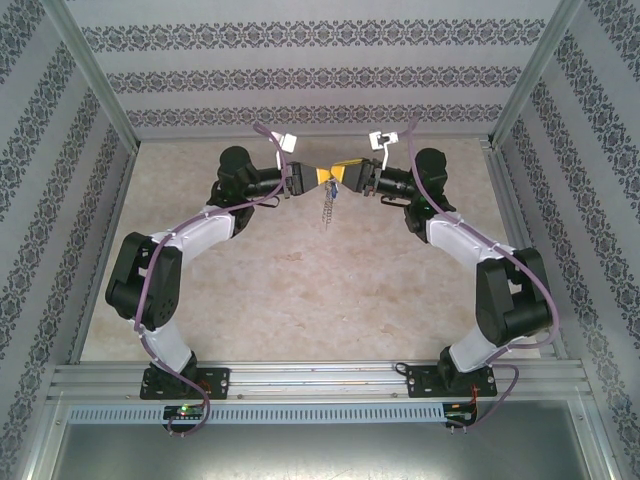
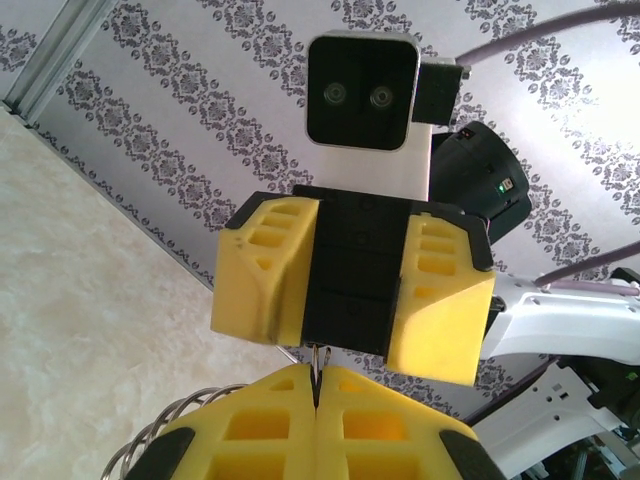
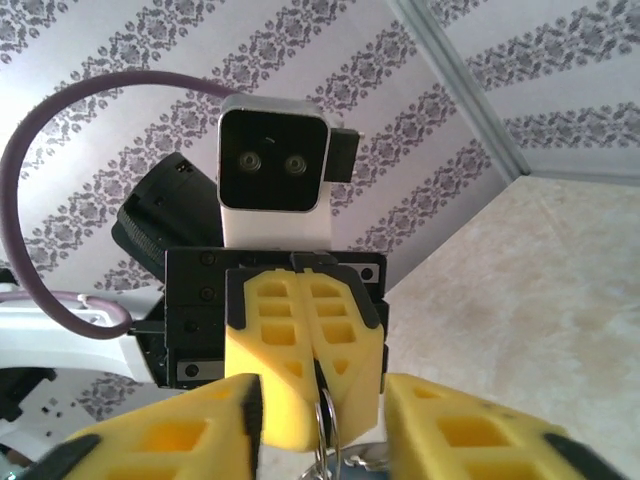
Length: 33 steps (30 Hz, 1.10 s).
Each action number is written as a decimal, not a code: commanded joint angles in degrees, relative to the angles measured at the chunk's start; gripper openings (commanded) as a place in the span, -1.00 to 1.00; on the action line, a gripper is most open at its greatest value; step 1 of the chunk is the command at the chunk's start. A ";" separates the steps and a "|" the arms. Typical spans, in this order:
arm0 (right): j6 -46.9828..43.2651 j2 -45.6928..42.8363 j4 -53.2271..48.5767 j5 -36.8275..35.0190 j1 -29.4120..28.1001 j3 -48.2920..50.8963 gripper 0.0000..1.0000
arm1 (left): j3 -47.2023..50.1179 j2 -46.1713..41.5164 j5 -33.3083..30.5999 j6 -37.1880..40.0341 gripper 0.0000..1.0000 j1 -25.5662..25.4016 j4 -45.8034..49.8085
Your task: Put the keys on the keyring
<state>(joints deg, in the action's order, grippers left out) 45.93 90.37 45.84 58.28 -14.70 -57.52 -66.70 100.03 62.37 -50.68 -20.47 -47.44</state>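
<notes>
Yellow-fingered left gripper (image 2: pixel 316 378) clamps the keyring (image 3: pixel 325 422) at far centre, its chain (image 1: pixel 325 205) hanging clear of the surface (image 1: pixel 300 300). The right gripper (image 2: pixel 355 295) faces it part-open and empty, likely positioned to take hold.

walls (image 1: pixel 300 80): grey damask stripes | tabletop (image 1: pixel 330 290): beige marbled — aluminium frame (image 1: pixel 320 375) at edges
</notes>
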 commanded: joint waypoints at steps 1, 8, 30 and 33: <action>-0.21 -4.30 2.90 -3.27 2.08 3.48 -0.14 | 0.91 -1.33 -2.13 -0.43 -1.00 -0.45 -6.89; -5.39 -10.57 0.33 -13.40 0.76 11.89 -0.04 | 3.13 -2.86 -6.07 -1.40 -1.00 -0.57 -11.39; -20.50 -13.41 -8.37 -33.05 -11.40 14.11 0.13 | 3.86 -4.35 -8.60 0.04 -1.00 -1.66 -9.43; -20.52 -12.52 -7.88 -33.36 -11.43 13.16 0.13 | 3.94 -4.32 -8.49 0.05 -1.00 -1.70 -9.42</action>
<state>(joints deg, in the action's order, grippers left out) 27.51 77.01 36.99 26.76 -25.78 -42.15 -63.11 97.71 53.91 -51.29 -21.43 -53.17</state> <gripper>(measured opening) 0.564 0.048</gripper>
